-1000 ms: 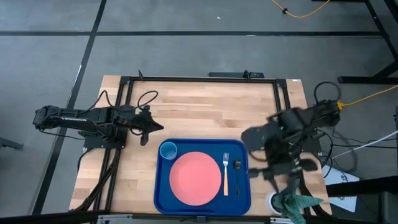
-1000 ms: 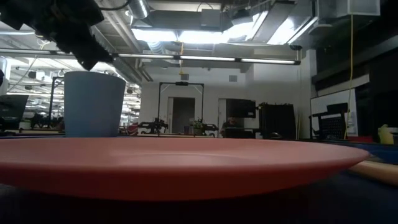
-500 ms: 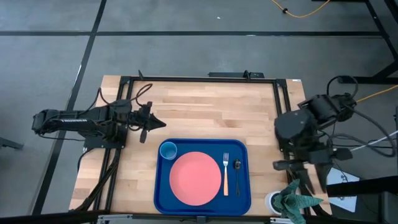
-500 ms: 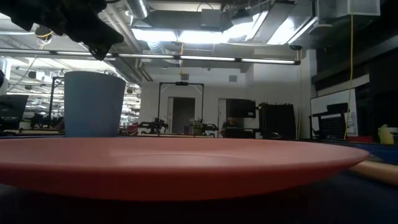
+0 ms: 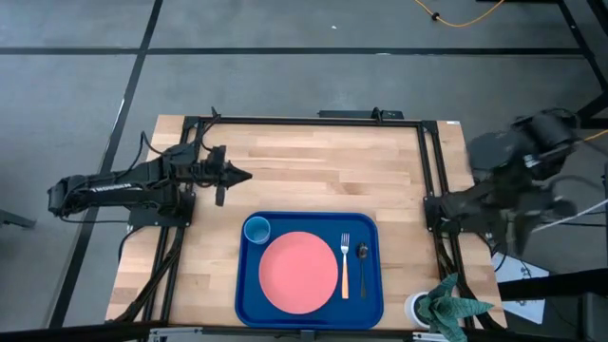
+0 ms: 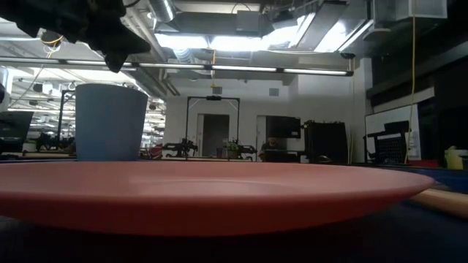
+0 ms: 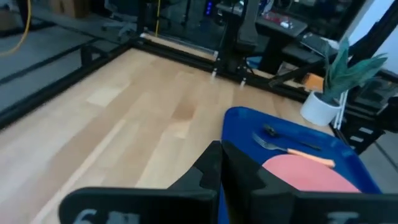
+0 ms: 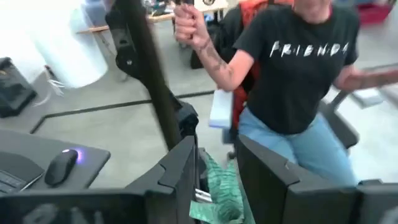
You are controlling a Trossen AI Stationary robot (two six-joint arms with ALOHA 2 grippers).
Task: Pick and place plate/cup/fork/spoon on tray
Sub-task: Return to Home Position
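Observation:
The dark-blue tray [image 5: 370,294] lies at the table's near middle. On it rest the salmon-pink plate [image 5: 298,271], the light-blue cup [image 5: 256,229] upright at its far left corner, the tan-handled fork [image 5: 345,266] and the dark spoon [image 5: 362,255] right of the plate. My left gripper [image 5: 237,176] is shut and empty, above the bare wood left of and beyond the tray. My right gripper [image 8: 217,168] is open and empty; its arm [image 5: 494,204] hangs beyond the table's right edge. The left wrist view shows the tray [image 7: 245,124], plate [image 7: 305,174], fork [image 7: 292,148] and spoon [image 7: 272,131].
A white round container with a green plant [image 5: 446,304] stands at the near right corner. A black metal frame [image 5: 427,152] runs along the table's far and side edges. Bare wood [image 5: 323,166] lies beyond the tray. A person [image 8: 292,68] in a black T-shirt sits past the table.
My right arm has swung away from the tray's right side toward the table's right edge and now hangs past it. My left gripper has drifted a little toward the far edge. The tableware on the tray has not moved.

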